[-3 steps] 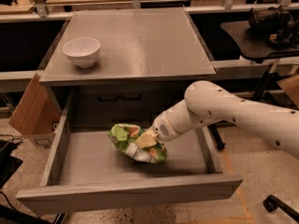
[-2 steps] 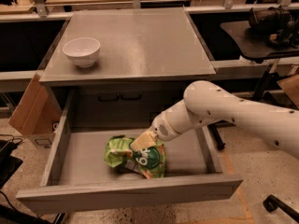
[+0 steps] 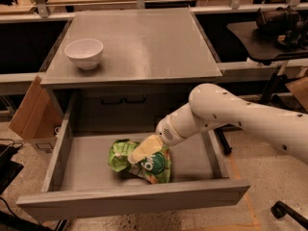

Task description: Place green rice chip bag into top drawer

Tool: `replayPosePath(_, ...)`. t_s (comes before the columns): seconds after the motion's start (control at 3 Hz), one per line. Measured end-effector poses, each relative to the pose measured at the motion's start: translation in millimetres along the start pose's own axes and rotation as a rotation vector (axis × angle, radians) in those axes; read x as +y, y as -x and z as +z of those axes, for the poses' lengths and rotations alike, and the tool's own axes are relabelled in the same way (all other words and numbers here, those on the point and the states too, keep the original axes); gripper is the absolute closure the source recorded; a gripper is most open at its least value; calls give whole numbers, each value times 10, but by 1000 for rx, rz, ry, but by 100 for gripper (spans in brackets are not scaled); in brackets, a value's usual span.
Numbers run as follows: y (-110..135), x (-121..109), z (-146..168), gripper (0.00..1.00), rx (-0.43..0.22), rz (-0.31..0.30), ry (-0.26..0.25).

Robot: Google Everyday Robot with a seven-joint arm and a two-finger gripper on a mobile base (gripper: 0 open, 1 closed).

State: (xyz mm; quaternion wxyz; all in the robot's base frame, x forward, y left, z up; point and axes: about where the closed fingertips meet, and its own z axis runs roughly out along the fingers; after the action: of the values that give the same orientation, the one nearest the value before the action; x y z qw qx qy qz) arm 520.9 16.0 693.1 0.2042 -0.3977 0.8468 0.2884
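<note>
Drawer (image 3: 86, 165) stands pulled out under the table (image 3: 144, 42). The green chip bag (image 3: 156, 166) lies crumpled on its floor, near the front edge and about midway between the 2 side walls. My gripper (image 3: 138, 153) is on top of the bag, touching it. It is open and does not grip the bag. 1 white bowl (image 3: 84, 53) sits near the table's left edge.
</note>
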Motion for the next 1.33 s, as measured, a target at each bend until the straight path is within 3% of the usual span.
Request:
replayPosePath(0.33, 229, 21, -223, 0, 13, -63, 17)
replayPosePath(1.0, 1078, -1, -1152, 0, 48, -302, 55)
replayPosePath(1.33, 1269, -31, -1775, 0, 55, -378, 61)
